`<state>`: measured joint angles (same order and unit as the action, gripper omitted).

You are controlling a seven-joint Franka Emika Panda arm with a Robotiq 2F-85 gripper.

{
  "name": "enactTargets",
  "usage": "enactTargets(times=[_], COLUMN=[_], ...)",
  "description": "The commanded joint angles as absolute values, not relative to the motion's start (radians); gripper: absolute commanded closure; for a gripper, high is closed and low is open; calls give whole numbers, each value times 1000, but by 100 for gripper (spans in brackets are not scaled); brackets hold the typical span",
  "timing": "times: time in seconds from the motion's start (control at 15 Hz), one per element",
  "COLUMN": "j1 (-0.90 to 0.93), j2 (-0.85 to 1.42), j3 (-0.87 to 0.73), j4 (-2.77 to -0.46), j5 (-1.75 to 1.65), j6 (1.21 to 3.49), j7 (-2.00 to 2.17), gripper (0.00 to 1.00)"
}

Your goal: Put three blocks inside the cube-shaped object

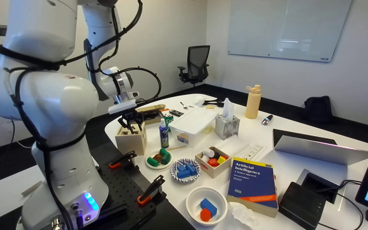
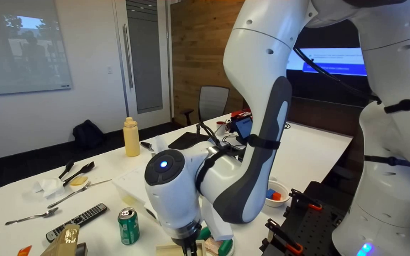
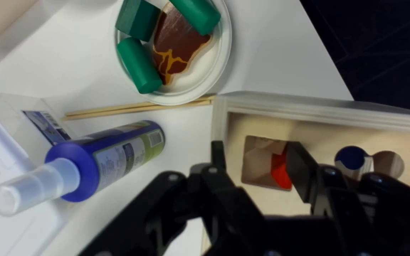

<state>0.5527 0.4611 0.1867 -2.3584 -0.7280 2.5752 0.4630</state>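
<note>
Nearest the lens in the wrist view, the claw (image 3: 257,160) has its fingers apart with nothing gripped, at the top of a wooden shape-sorter cube (image 3: 315,115). Through the cube's square hole, partly hidden by a finger, a red block (image 3: 279,172) shows, seemingly lying loose inside. Judging by its crisp edges, it should be stiff and light, perhaps painted wood, smooth enough to slip unless pinched across parallel faces; its colour is a bright, plain red. In an exterior view, well apart from the cube along the counter (image 1: 284,164), a white bowl (image 1: 192,207) holds a blue rectangular block (image 1: 208,206) and a red hexagonal block (image 1: 205,215); both look hard to damage, easiest taken from above by opposing flat sides. In an exterior view, only part of the cube's pale top (image 2: 167,249) shows; the red hexagonal block (image 2: 276,196) and the blue rectangular block (image 2: 270,193) lie well apart from it, too small there to read any finish.
</note>
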Motion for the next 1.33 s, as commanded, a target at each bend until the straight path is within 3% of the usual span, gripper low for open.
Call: enactTargets(times=[0.0, 0.2, 0.73, 1.27], j1=[466, 376, 45, -288], j2=[301, 194, -16, 195], j3=[158, 121, -76, -321], j4=[-2489, -2572, -2712, -2522], j5=[-671, -607, -570, -415], j6=[2578, 2593, 2626, 2715], j7=[436, 446, 412, -29], gripper=[19, 0, 0, 0])
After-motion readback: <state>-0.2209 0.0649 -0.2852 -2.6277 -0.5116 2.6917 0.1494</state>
